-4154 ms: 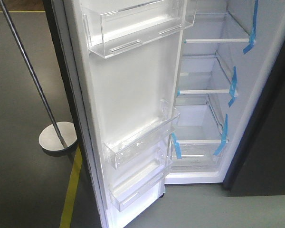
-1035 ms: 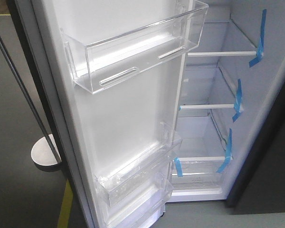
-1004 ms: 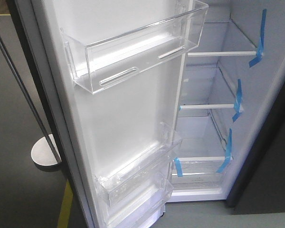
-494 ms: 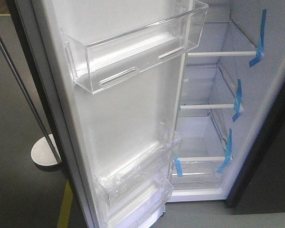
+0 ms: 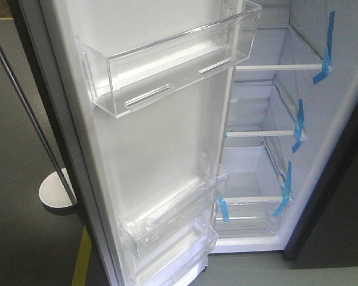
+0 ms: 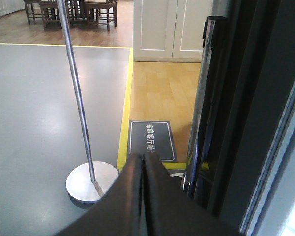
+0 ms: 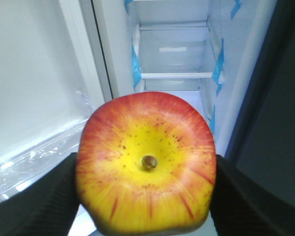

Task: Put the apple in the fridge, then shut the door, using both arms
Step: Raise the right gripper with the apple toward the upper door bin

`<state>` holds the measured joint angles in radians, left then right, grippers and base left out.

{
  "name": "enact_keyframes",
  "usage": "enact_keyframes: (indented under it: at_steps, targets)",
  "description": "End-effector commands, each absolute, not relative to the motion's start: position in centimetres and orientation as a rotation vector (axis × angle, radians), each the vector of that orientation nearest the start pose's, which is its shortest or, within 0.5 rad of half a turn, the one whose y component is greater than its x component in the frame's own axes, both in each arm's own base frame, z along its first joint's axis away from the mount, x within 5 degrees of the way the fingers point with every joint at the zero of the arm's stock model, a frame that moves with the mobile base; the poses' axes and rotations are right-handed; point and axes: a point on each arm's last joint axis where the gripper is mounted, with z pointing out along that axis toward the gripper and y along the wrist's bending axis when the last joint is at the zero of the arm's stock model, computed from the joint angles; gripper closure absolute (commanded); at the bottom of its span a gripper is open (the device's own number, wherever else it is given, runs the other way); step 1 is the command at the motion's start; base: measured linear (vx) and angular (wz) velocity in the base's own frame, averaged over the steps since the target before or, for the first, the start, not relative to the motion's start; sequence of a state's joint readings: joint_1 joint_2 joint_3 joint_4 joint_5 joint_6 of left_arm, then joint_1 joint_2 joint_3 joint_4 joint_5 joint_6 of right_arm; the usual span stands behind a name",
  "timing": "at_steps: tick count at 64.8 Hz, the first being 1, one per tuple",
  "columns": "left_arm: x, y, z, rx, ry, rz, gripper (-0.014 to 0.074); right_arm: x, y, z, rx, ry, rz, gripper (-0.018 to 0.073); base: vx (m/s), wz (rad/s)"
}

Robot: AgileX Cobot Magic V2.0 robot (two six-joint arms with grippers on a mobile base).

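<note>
The apple (image 7: 146, 162), red with a yellow centre, fills the right wrist view, and my right gripper (image 7: 146, 196) is shut on it, one black finger on each side. Beyond it the fridge (image 7: 173, 54) stands open, white inside with blue-taped shelves. In the front view the fridge (image 5: 268, 137) is at right and its door (image 5: 161, 143) swings wide open toward me, its clear bins empty. Neither arm shows in that view. My left gripper (image 6: 143, 160) is shut on nothing, low beside the door's dark outer face (image 6: 255, 113).
A metal pole on a round base (image 6: 91, 181) stands on the grey floor left of the door, also seen as the stand (image 5: 56, 193) in the front view. Yellow floor tape (image 6: 125, 118) and a dark floor sign (image 6: 151, 141) lie ahead. A chrome door handle (image 6: 201, 98) runs vertically.
Over four seconds the front view has moved closer and slightly left, so the door looms larger. In the last second nothing has visibly changed.
</note>
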<state>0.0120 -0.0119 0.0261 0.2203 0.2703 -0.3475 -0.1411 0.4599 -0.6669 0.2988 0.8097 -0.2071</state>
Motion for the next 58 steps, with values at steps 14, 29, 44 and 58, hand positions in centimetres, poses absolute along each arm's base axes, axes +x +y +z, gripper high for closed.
enact_keyframes:
  at_steps: [14, 29, 44, 58]
  targets:
    - [5.6, 0.4, 18.2, -0.154, 1.687, -0.066, 0.0602, 10.1, 1.0, 36.4, 0.034, 1.936, 0.219, 0.0417, 0.0, 0.0]
    - [5.6, 0.4, 18.2, -0.154, 1.687, -0.066, 0.0602, 14.0, 1.2, 43.7, -0.094, 1.815, 0.24, 0.0379, 0.0, 0.0]
    - [5.6, 0.4, 18.2, -0.154, 1.687, -0.066, 0.0602, 20.1, 1.9, 50.0, -0.255, 1.7, 0.394, 0.0345, 0.0, 0.0]
    - [5.6, 0.4, 18.2, -0.154, 1.687, -0.066, 0.0602, 25.4, 2.5, 54.0, -0.346, 1.589, 0.523, 0.0321, 0.0, 0.0]
